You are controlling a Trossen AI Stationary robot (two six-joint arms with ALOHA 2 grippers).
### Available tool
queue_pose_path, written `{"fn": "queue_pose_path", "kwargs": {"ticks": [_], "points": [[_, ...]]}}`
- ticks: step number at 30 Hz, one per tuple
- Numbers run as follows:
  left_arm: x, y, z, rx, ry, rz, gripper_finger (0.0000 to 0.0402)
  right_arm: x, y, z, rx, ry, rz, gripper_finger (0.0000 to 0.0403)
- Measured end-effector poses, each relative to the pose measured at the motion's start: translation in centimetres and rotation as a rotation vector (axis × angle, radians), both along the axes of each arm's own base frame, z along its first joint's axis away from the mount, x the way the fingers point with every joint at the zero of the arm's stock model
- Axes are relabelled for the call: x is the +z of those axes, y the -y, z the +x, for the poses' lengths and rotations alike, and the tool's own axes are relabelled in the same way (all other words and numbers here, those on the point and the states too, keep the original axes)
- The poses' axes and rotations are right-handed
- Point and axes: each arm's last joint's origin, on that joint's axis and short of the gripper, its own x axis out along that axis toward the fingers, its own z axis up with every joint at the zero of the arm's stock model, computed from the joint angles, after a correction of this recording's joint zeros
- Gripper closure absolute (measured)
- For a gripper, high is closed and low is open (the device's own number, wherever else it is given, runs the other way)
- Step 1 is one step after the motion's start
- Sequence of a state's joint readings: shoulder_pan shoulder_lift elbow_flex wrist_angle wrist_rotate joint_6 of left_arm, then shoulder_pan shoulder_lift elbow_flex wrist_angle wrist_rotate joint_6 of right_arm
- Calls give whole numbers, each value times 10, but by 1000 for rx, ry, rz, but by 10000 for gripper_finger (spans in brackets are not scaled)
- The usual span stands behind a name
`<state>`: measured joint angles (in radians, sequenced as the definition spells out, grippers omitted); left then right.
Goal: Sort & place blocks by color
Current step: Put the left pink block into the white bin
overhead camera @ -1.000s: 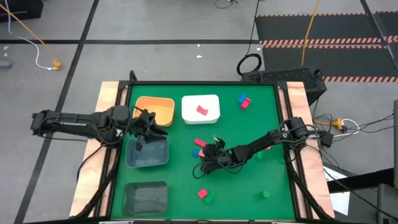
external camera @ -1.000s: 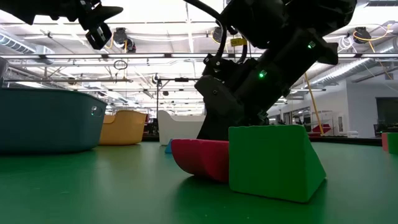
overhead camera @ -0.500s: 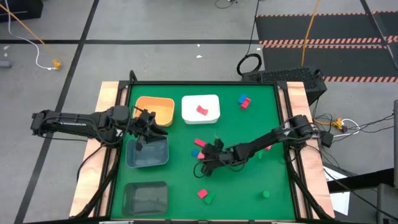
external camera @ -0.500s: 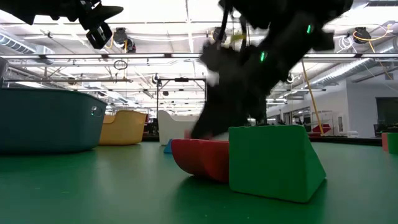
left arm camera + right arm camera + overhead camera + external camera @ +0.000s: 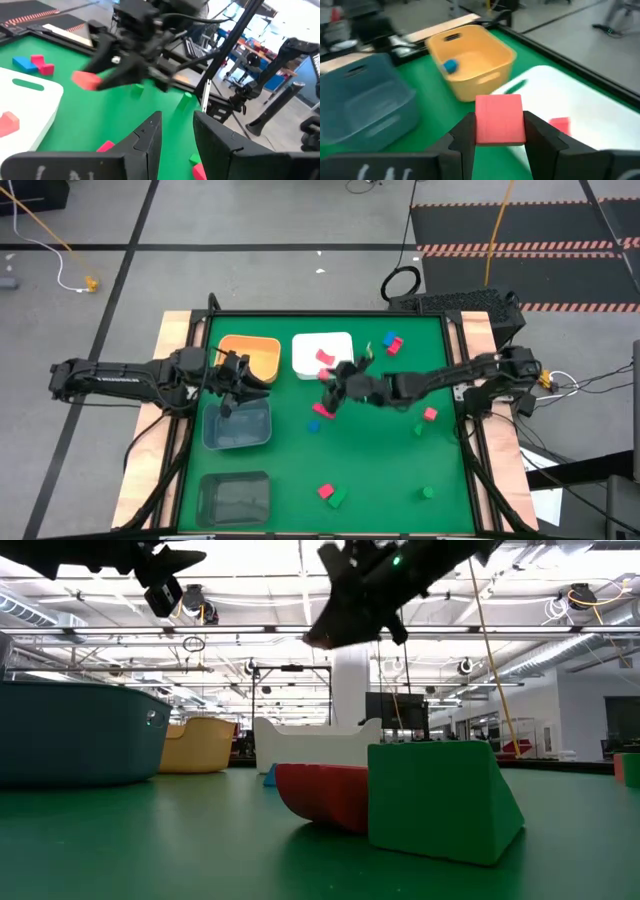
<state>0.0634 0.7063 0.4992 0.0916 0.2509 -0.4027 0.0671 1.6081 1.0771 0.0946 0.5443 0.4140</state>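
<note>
My right gripper (image 5: 333, 383) hangs above the table's middle, just near of the white bin (image 5: 340, 340), shut on a red block (image 5: 500, 120). The left wrist view shows the same block (image 5: 85, 80). The white bin holds another red block (image 5: 323, 357). My left gripper (image 5: 177, 131) is open and waits over the meeting edges of the orange bin (image 5: 250, 355) and the blue-grey bin (image 5: 237, 427). A blue block (image 5: 450, 66) lies in the orange bin. A pink block (image 5: 322, 409) and a blue block (image 5: 313, 424) lie below the right gripper. My right gripper pinches the red block between its two fingers (image 5: 465, 135), one on each of two opposite side faces (image 5: 481, 122). The fingers slant down from the table's right side. The block is lifted clear of the table and sits square in the hold.
More blocks lie on the green table: a blue and red pair (image 5: 392, 343) by the far edge, a pink (image 5: 430, 414) and a green one (image 5: 417, 428) to the right, a red and green pair (image 5: 331, 495) and a green one (image 5: 427, 492) near. A dark bin (image 5: 233, 498) stands near left.
My right gripper has risen from the table's middle and swung toward the far edge, up to the white bin, carrying the red block, which is now lifted clear. The pink and blue blocks beside its old place have stayed put.
</note>
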Motion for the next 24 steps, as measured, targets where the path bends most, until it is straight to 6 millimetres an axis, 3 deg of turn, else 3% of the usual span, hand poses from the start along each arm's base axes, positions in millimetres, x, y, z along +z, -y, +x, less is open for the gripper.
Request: {"fn": "queue_pose_path", "kwargs": {"ticks": [7, 12, 24], "points": [[4, -1, 0, 6, 43, -9, 289, -14, 62, 1, -107, -66, 16, 270], [4, -1, 0, 7, 42, -22, 289, -28, 96, 1, -121, -40, 174, 275], [5, -1, 1, 16, 44, -16, 289, -47, 112, 0, -130, -101, 222, 285]]}}
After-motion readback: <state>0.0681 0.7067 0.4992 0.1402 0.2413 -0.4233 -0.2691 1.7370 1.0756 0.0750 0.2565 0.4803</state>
